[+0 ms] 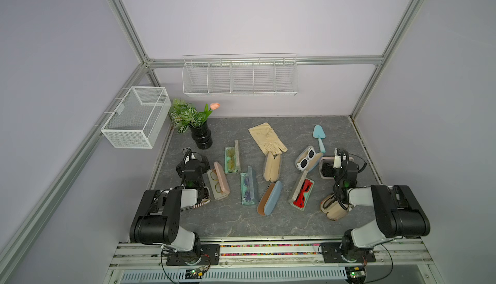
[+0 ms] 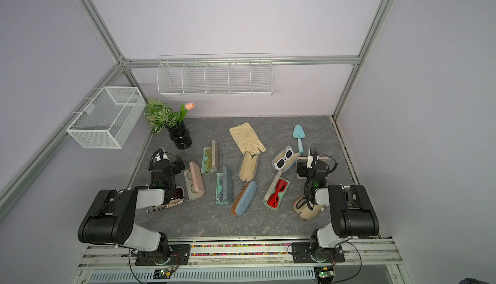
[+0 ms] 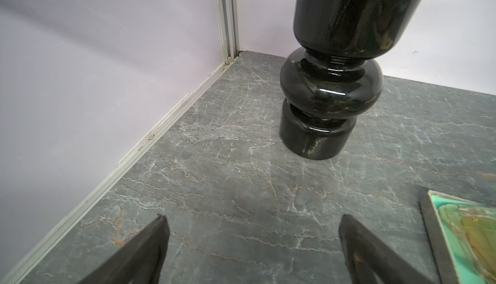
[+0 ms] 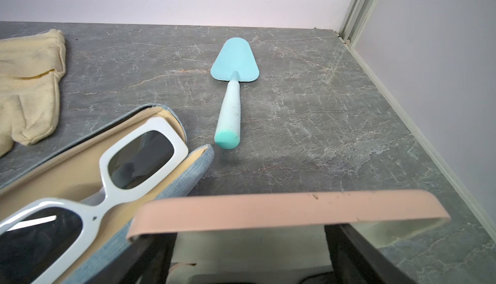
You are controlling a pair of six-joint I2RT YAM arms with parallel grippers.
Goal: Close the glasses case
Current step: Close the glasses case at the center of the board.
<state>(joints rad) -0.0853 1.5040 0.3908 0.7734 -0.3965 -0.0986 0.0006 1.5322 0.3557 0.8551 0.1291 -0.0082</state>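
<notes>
A pink glasses case (image 4: 290, 210) lies open at the table's right side, its pink lid edge standing up across the right wrist view. It shows as a pink rim (image 1: 327, 158) (image 2: 320, 158) in both top views. My right gripper (image 4: 249, 239) (image 1: 327, 171) hangs over the case's pale inside, open. Its dark fingers (image 4: 346, 253) stand wide apart behind the lid and the tips are hidden. Whether they touch the case I cannot tell. My left gripper (image 3: 252, 221) (image 1: 192, 159) is open and holds nothing. It is over bare table at the left, facing a black vase (image 3: 327, 94).
Several other cases lie about the middle, some open with glasses: a denim one with white sunglasses (image 4: 102, 167) (image 1: 308, 159), one with red sunglasses (image 1: 302, 192), a green one (image 3: 472, 231) (image 1: 232, 160). A blue trowel (image 4: 232, 100), cream gloves (image 1: 268, 139) and wire baskets (image 1: 239, 76) are near the back.
</notes>
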